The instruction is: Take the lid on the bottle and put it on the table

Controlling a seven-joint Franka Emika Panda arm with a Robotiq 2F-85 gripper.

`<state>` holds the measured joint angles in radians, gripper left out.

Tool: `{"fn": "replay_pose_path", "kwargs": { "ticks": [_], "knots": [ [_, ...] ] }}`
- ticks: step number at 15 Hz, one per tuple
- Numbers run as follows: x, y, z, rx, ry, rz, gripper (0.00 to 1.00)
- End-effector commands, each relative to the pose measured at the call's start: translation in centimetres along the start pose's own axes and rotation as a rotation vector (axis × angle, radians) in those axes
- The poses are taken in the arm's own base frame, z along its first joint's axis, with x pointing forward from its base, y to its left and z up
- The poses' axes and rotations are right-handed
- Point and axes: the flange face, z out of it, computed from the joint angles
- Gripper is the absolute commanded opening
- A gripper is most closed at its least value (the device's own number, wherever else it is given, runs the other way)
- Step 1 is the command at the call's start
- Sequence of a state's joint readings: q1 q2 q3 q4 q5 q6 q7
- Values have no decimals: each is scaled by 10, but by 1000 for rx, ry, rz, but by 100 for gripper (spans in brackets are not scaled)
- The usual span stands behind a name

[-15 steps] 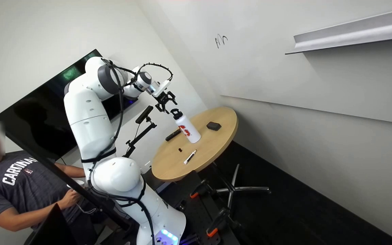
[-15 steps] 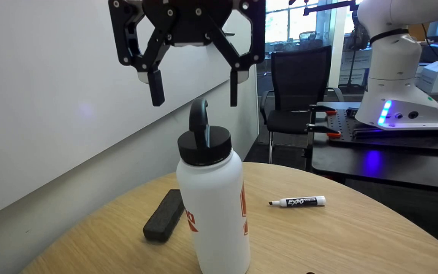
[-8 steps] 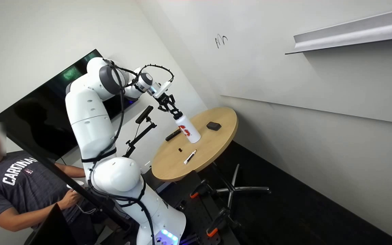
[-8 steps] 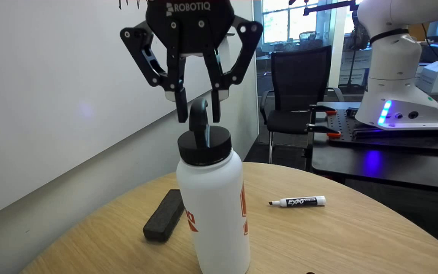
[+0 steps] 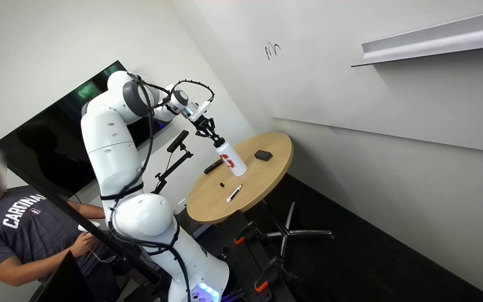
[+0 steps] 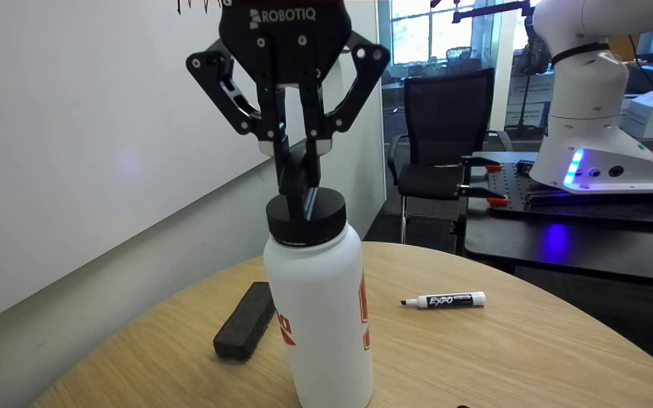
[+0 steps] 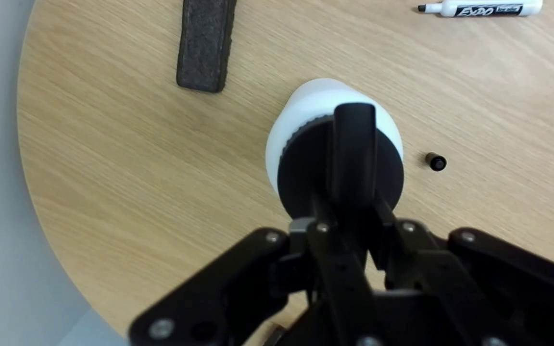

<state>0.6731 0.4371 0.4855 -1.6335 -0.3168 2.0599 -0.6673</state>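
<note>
The white bottle (image 6: 321, 294) with red markings stands upright on the round wooden table (image 6: 508, 362). Its black lid (image 6: 306, 221), topped by a loop handle, sits on the bottle's neck. My gripper (image 6: 297, 170) comes down from above, its two fingers squeezed on either side of that loop. In the wrist view the lid (image 7: 303, 166) covers most of the bottle (image 7: 279, 144), and the gripper (image 7: 352, 202) is shut across the loop, whose far end shows past the fingertips. The bottle (image 5: 232, 161) also shows small in an exterior view, with the gripper (image 5: 215, 135) at its top.
A dark eraser block (image 6: 245, 320) and a white marker (image 6: 445, 300) lie on the table near the bottle. A small black cap (image 7: 435, 161) lies close by. Another dark elongated object (image 5: 213, 166) rests behind the bottle. A whiteboard wall (image 5: 350, 105) runs alongside.
The gripper has come down slightly over the bottle, and its fingers have closed from wide apart onto the lid's loop. The lid has tilted or shifted very slightly at most; the bottle stands where it was.
</note>
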Motion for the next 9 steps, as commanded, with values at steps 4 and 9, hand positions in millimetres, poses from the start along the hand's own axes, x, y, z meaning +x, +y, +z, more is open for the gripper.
{"fn": "replay_pose_path", "kwargs": {
  "ticks": [4, 9],
  "knots": [
    [0, -4, -19, -6, -16, -29, 6],
    [0, -8, -30, -15, -27, -42, 6]
  ]
}}
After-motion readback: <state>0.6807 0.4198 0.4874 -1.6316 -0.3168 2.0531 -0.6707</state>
